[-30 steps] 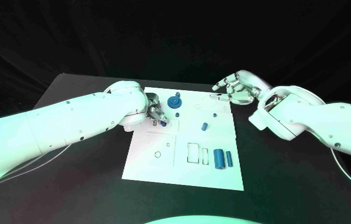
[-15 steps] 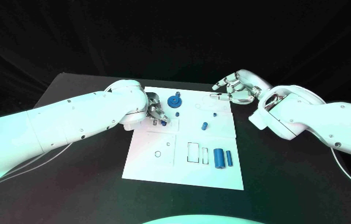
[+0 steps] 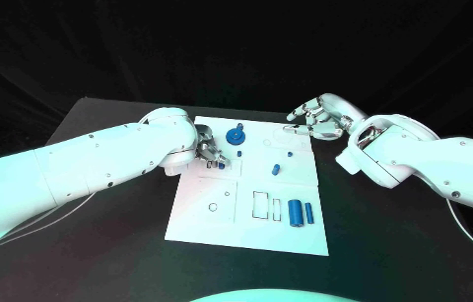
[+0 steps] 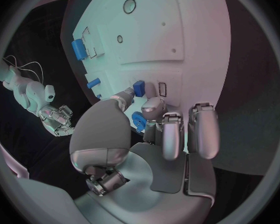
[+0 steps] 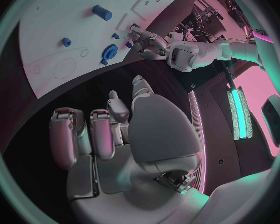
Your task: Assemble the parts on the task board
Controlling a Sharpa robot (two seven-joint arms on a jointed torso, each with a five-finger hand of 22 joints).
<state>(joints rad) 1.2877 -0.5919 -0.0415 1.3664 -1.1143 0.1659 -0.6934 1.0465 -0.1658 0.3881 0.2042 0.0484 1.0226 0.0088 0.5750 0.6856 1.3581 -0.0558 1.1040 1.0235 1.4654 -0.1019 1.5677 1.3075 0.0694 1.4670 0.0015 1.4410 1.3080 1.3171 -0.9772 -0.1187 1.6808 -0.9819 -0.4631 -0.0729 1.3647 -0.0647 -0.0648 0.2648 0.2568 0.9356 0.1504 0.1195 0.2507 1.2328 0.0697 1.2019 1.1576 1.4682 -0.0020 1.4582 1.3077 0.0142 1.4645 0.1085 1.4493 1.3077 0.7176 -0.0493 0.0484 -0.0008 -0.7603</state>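
The small blue part [image 4: 139,88] sits pinched at the fingertips of the left hand [image 3: 209,150], right over a little rectangular recess near the left edge of the task board [image 3: 197,220]; whether it has gone into the slot yet I cannot tell from here. It looks like hard moulded plastic, light and stiff, a bit slick I'd guess, so a fingertip pinch across its short sides seems the sensible hold, with little squeeze needed. Just beyond the hand lies a round blue gear-like part [image 3: 234,136] flat on the board, and a tiny blue peg [image 3: 240,154] close beside the fingers. Further across lie a short blue cylinder [image 3: 276,171] and a small blue stud [image 3: 289,154] near the middle, and down toward the near edge two longer blue cylinders [image 3: 294,213] rest side by side, next to empty rectangular pockets [image 3: 261,205] and a small round hole [image 3: 213,208]. The right hand [image 3: 317,120] hovers over the far right corner of the board, fingers curled but apart and holding nothing. All of it rests on the black tabletop [image 3: 109,117].
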